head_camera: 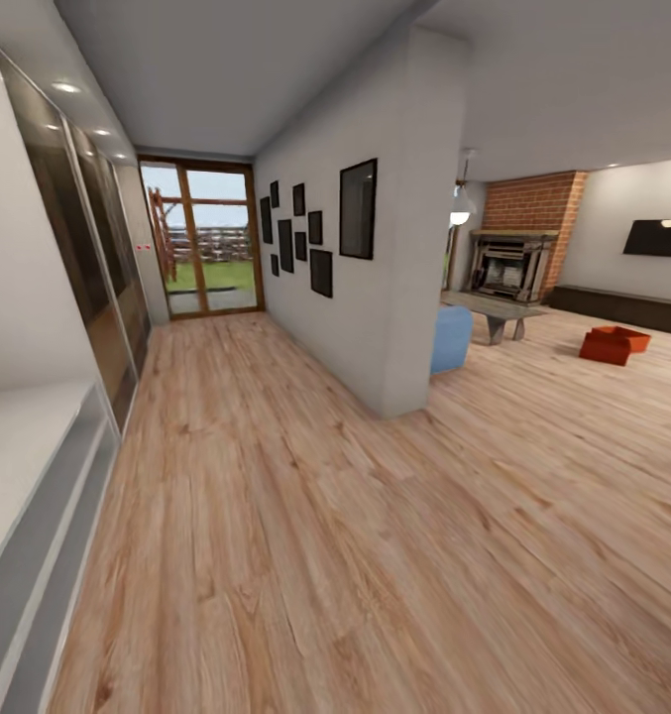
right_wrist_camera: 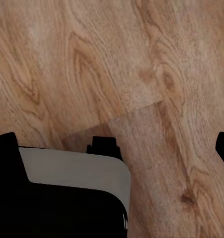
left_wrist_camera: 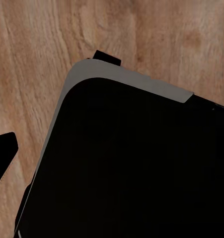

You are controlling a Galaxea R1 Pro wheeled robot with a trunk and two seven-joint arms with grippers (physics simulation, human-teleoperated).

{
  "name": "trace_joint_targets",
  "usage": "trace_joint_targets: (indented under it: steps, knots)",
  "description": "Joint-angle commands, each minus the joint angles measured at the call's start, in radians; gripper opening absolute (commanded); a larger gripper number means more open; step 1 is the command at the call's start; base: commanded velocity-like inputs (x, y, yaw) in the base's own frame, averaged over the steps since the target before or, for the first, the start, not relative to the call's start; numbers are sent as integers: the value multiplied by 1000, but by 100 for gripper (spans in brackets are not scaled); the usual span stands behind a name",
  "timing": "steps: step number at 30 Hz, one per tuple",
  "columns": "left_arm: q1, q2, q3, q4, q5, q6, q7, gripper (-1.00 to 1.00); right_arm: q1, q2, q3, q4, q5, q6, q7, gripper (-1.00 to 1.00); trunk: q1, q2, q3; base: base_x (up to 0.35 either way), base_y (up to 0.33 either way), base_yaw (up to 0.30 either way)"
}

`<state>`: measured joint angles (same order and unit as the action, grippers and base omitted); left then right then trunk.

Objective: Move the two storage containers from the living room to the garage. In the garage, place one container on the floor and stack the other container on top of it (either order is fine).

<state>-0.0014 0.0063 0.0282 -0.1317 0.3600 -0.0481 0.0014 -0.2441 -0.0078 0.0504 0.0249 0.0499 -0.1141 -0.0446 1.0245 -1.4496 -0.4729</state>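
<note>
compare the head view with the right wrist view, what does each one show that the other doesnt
The head view takes in the rooms: two orange-red storage containers side by side on the living room floor at far right, near a brick fireplace, a wall TV and a low dark cabinet. A hallway runs to a glass door, with dark picture frames on the white wall.

The right wrist view looks straight down at a dark, grey-edged part of the robot's body, with a black gripper finger at the picture's edge.

Both show the pale wood-plank floor.
</note>
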Motion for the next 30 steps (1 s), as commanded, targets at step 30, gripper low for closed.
trace_joint_targets:
  steps: [30]
  knots:
    - [0, 0, 2, 0, 2, 6, 0, 100, -1, 0, 5, 3, 5, -6, -3, 100, 1, 0, -1, 322, 0, -279]
